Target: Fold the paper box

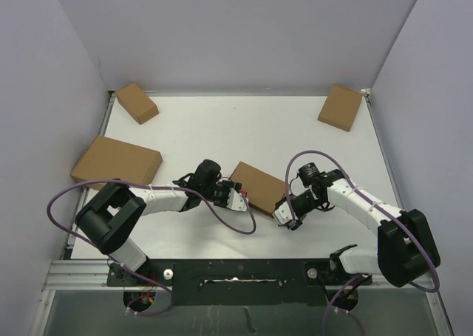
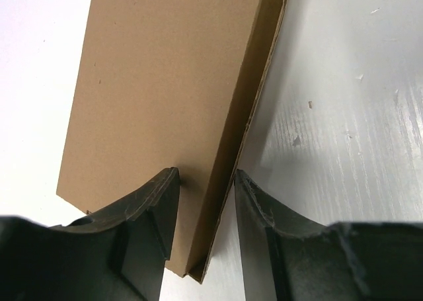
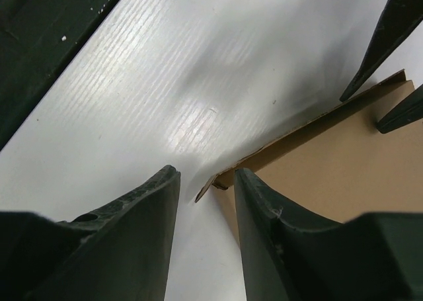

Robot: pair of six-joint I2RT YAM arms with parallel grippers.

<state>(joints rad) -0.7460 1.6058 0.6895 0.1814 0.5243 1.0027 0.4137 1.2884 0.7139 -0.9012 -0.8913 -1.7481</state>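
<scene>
White table (image 1: 222, 133) is seen as the largest thing, closed in by pale walls (image 1: 236, 33) on three sides. A large cardboard box (image 1: 117, 162) is laid closed at the table's left edge, right beside the left arm; what is in it cannot be told. The paper box (image 1: 260, 184) (image 2: 165, 83) (image 3: 344, 169) is laid near the middle of the table, between the two grippers, with its lid panel down and flat, so its inside is hidden; only a narrow hollow is shown at one corner end in the left wrist view. A left corner box (image 1: 137, 103) and a right corner box (image 1: 341, 107), both smaller and closed, are set against the far wall, away from the work. A purple cable (image 1: 230, 221) is looped over the table just in front of the paper box. The left gripper (image 1: 240, 198) (image 2: 206, 175) is placed astride the box's near left edge, one finger over the lid and the other beside the side wall; whether the edge is pinched cannot be told. The right gripper (image 1: 284, 218) (image 3: 206, 172) is held parted at the near right corner, with bare table seen in the gap and nothing clasped.
</scene>
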